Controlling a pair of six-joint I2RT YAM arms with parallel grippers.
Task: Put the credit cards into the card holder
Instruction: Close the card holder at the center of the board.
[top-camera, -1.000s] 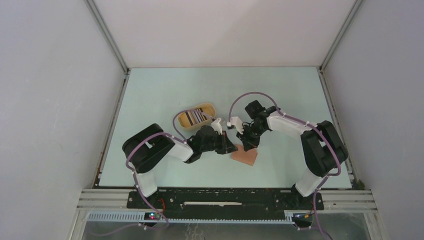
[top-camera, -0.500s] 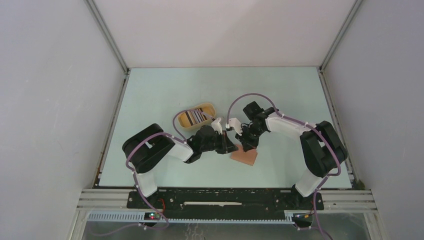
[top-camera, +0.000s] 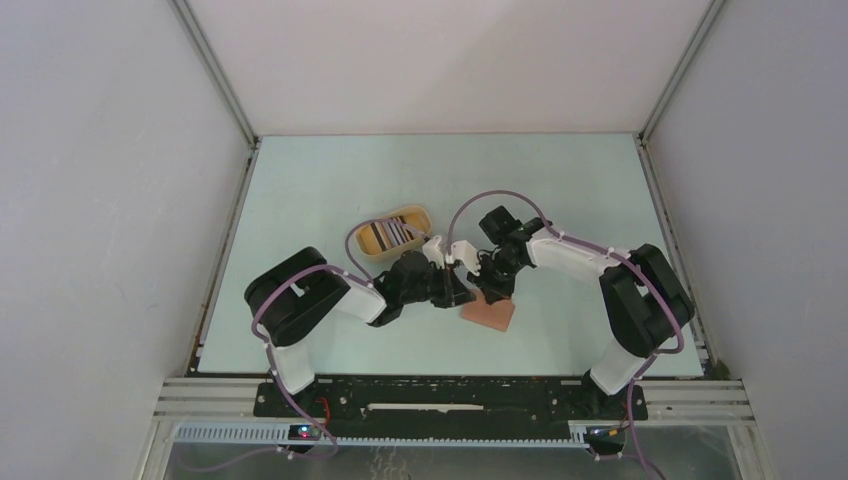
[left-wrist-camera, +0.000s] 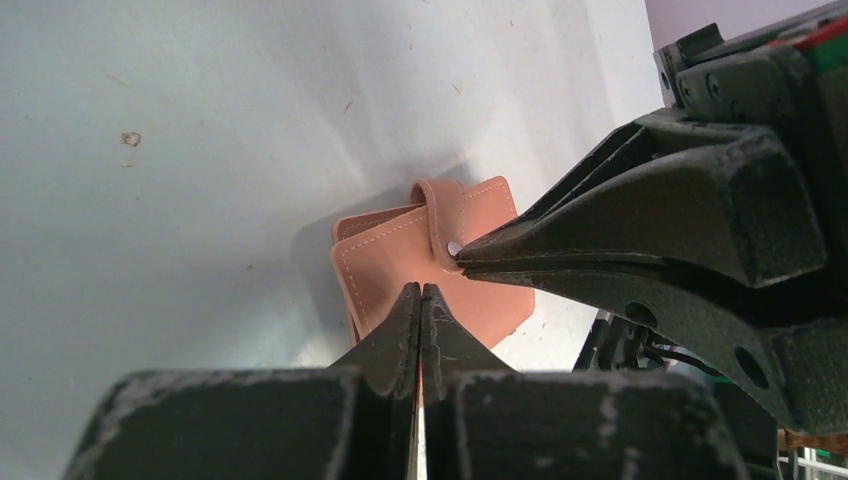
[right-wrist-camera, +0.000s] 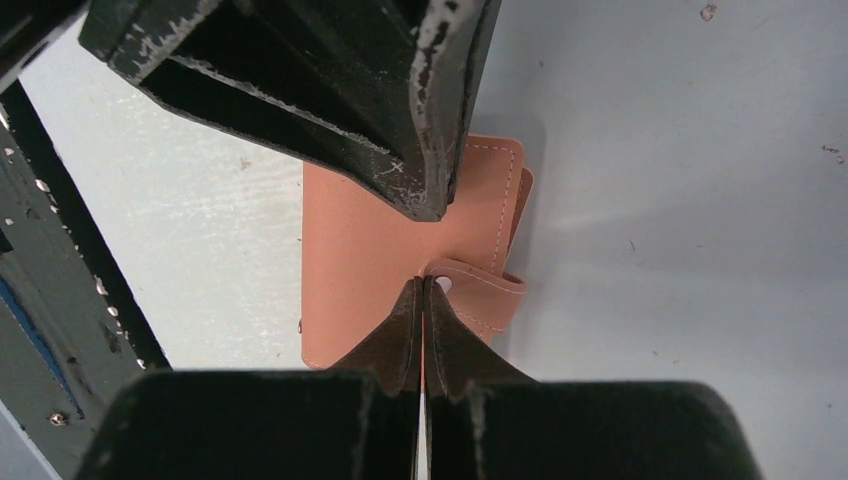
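While the card holder (top-camera: 492, 313) lies closed on the pale worktop (top-camera: 330, 190), near its front edge and between the two arms, both pincers meet over it; the left pincer (left-wrist-camera: 421, 291) has its jaws pressed together with nothing between them, its tip low over the holder's reddish-brown face (left-wrist-camera: 390, 262); the right pincer (right-wrist-camera: 422, 284) is likewise closed tight, its tip set against the small snap tab (right-wrist-camera: 478, 291), just beside the snap hole; the tab loops over the holder's edge; behind the left arm, well apart from the holder, striped cards (top-camera: 388, 236) lie in an oval tan tray (top-camera: 416, 212).
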